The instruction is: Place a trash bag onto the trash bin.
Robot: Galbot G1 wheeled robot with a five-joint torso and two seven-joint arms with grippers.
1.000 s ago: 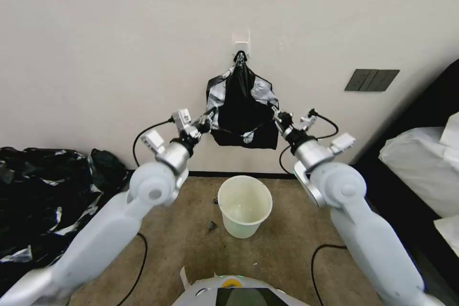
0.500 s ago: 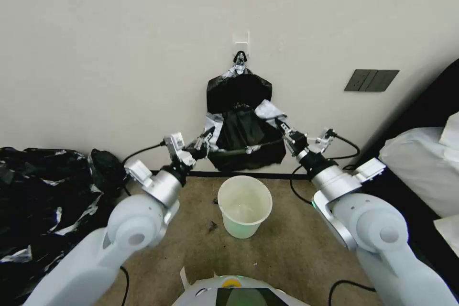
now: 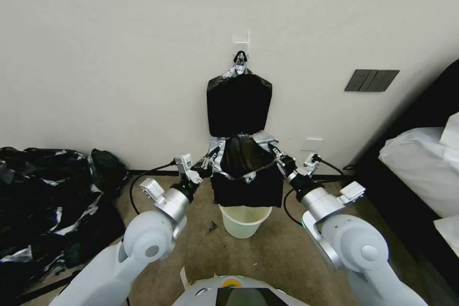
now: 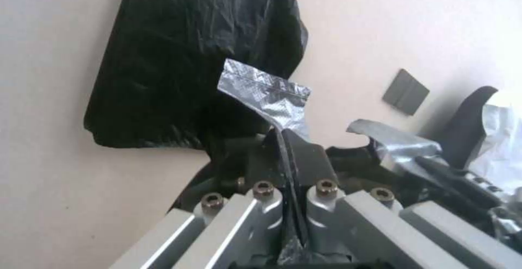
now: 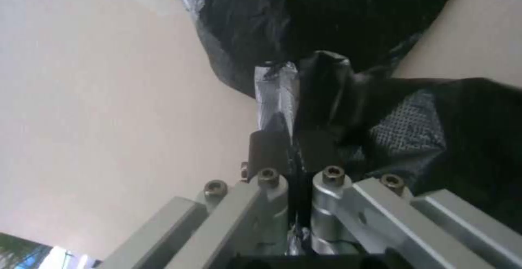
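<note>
The trash bag (image 3: 246, 186) hangs stretched between both grippers with its mouth spread open, its lower edge just over the trash bin (image 3: 243, 224). The white bin stands on the carpet and the bag hides its far rim. My left gripper (image 3: 211, 155) is shut on the bag's left rim, pinching a silvery tab (image 4: 266, 93) in the left wrist view. On the opposite rim my right gripper (image 3: 274, 149) is shut too, with a fold of black plastic (image 5: 321, 81) between its fingers (image 5: 266, 151).
A flat stack of black bags (image 3: 239, 105) hangs from a clip (image 3: 240, 57) on the wall above the bin. A big heap of black plastic (image 3: 43, 201) lies at the left. White sacks (image 3: 425, 167) sit at the right, and a dark switch plate (image 3: 372, 80) is on the wall.
Both grippers have come down from the hanging stack with the bag between them. The bag has pulled free of the stack and now hangs just above the bin.
</note>
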